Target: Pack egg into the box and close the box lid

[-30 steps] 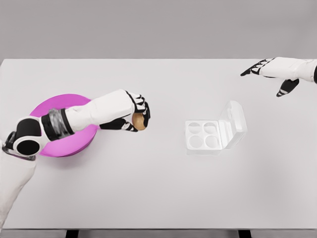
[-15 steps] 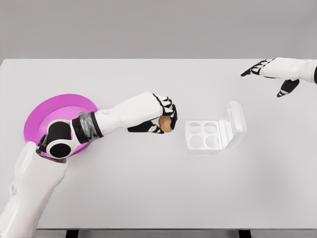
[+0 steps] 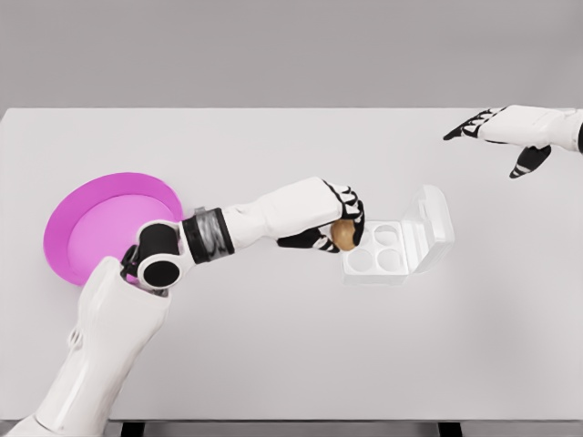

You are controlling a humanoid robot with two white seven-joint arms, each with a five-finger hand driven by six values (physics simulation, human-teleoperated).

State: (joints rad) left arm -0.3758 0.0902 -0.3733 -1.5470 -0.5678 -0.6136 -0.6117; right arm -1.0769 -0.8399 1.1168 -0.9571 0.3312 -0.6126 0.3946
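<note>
A brown egg [image 3: 343, 235] is held in my left hand [image 3: 339, 221], whose fingers are curled around it. The hand hovers at the left edge of the white egg box [image 3: 375, 255], over its far-left cup. The box has four round cups, and its clear lid [image 3: 435, 224] stands open on the right side. My right hand [image 3: 496, 135] hangs over the table's far right corner with its fingers spread, holding nothing.
A round magenta plate [image 3: 96, 223] lies on the left of the white table [image 3: 291, 355], partly behind my left elbow. My left forearm stretches from the plate to the box.
My left hand has carried the egg to the right, from beside the plate to the left edge of the box. The right hand has stayed still.
</note>
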